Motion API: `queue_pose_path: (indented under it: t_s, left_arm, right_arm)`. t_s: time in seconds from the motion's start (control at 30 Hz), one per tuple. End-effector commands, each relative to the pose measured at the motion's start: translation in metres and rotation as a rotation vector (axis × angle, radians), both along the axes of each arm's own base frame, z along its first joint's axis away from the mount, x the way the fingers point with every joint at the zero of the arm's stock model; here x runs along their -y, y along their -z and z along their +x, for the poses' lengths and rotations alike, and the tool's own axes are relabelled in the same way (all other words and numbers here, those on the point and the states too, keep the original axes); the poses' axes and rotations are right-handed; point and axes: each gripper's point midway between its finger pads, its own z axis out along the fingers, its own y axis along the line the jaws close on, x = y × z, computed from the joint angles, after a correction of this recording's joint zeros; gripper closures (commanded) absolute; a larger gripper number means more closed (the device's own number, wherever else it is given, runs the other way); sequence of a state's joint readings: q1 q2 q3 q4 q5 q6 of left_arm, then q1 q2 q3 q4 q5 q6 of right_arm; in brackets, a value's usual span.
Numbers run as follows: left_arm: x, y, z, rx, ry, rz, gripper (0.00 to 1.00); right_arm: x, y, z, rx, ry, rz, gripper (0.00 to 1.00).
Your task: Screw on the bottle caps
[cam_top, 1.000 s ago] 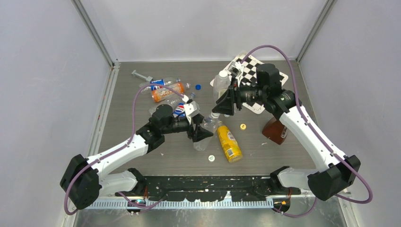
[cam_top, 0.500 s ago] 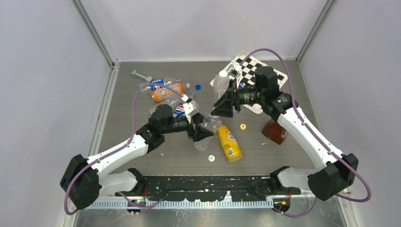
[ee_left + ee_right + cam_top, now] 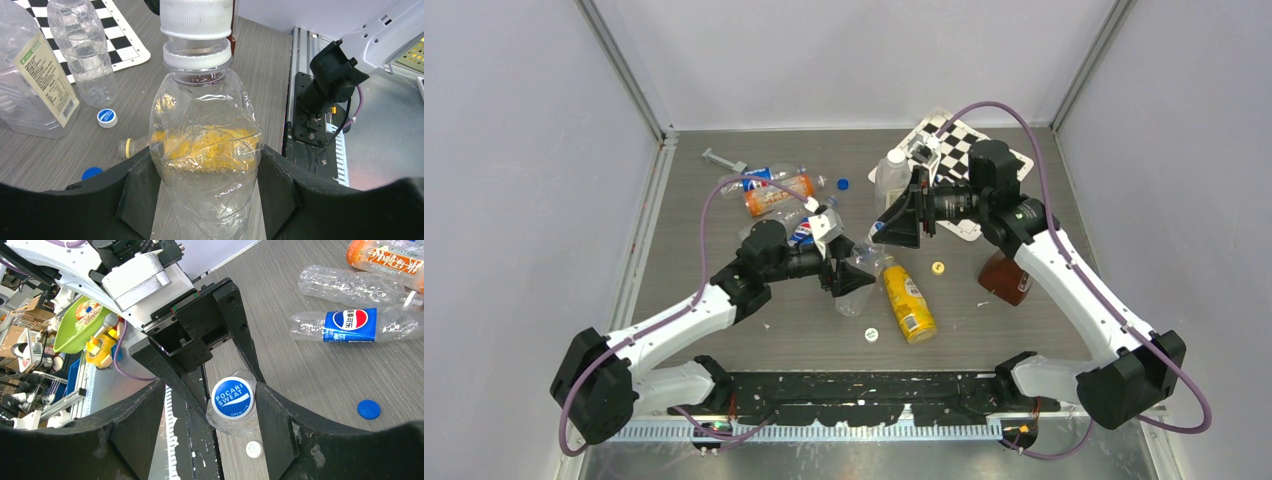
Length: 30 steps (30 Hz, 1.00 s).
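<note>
My left gripper (image 3: pixel 207 195) is shut on a clear slim bottle (image 3: pixel 207 150) and holds it off the table, neck pointing at my right gripper. A white-sided cap (image 3: pixel 196 17) sits on its neck. In the right wrist view its blue top reads POCARI SWEAT (image 3: pixel 232 398). My right gripper (image 3: pixel 209 390) is open around the cap; one finger (image 3: pixel 272 410) is close beside it and the other stands well apart. In the top view the two grippers (image 3: pixel 852 272) (image 3: pixel 896 222) meet at the table's middle.
A squarish labelled bottle (image 3: pixel 35 85), a slim clear bottle (image 3: pixel 82 55), a blue-white cap (image 3: pixel 107 117) and a blue cap (image 3: pixel 91 173) lie nearby. A yellow bottle (image 3: pixel 907 303), a yellow cap (image 3: pixel 938 267), a white cap (image 3: pixel 871 334), Pepsi bottles (image 3: pixel 350 322) and a checkerboard (image 3: pixel 969 150) are around.
My left gripper has shifted the bottle slightly farther from the bases, toward my right gripper. My right gripper has edged a little to the right, around the cap.
</note>
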<state>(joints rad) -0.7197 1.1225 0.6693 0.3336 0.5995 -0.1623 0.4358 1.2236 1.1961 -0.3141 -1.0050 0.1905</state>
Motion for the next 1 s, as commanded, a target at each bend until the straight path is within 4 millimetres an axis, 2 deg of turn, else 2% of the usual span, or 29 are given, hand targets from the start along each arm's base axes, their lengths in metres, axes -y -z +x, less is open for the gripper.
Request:
queue_pose_path:
  t_s: [0.0, 0.3, 0.5, 0.77, 0.97]
  left_arm:
    - [-0.003, -0.031, 0.009, 0.065, -0.045, -0.074, 1.0]
    - [-0.007, -0.03, 0.017, 0.058, -0.087, -0.071, 1.0]
    - [-0.008, -0.031, 0.018, 0.061, -0.097, -0.072, 1.0]
    - [-0.005, -0.032, 0.011, 0.059, -0.053, -0.078, 1.0]
    - [-0.001, -0.034, 0.004, 0.055, 0.001, -0.091, 1.0]
  right_arm:
    - [0.003, -0.016, -0.008, 0.049, -0.019, 0.033, 0.28]
    - [0.007, -0.018, -0.019, 0.05, -0.031, 0.032, 0.29]
    - [0.01, -0.028, -0.025, 0.081, -0.026, 0.044, 0.29]
    - [0.013, -0.028, -0.003, 0.092, 0.106, 0.017, 0.27]
    - [0.006, -0.038, 0.006, 0.086, 0.111, 0.073, 0.25]
